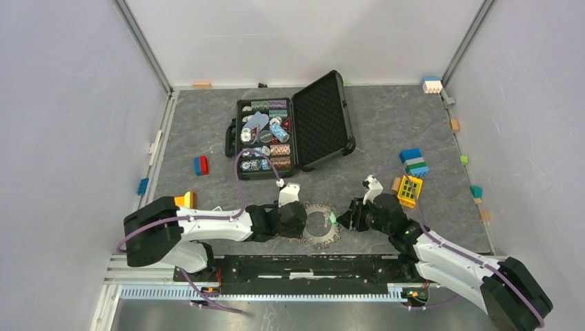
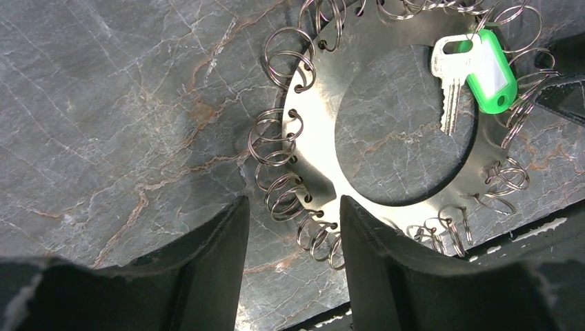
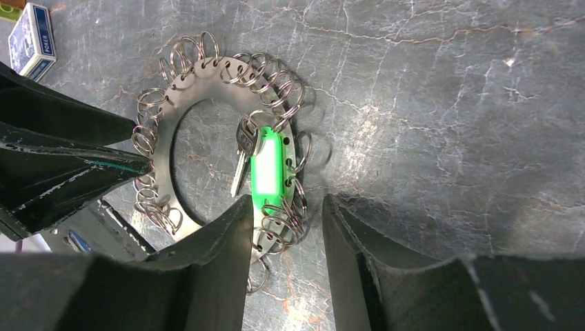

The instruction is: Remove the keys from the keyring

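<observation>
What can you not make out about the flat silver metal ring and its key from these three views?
- Left wrist view: the flat silver metal ring's top rim is cut off by the picture edge; the left end effector hides part of its near rim.
- Right wrist view: the right end effector hides the ring's near rim.
- Top view: the silver key beside the green plastic tag is too small to make out.

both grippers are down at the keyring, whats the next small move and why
Probably close the right gripper on the keyring rim next to the green tag. Its jaws stand apart astride that rim, the left gripper straddles the opposite side, and the one key visible hangs beside the tag, so a firm hold comes first.
</observation>
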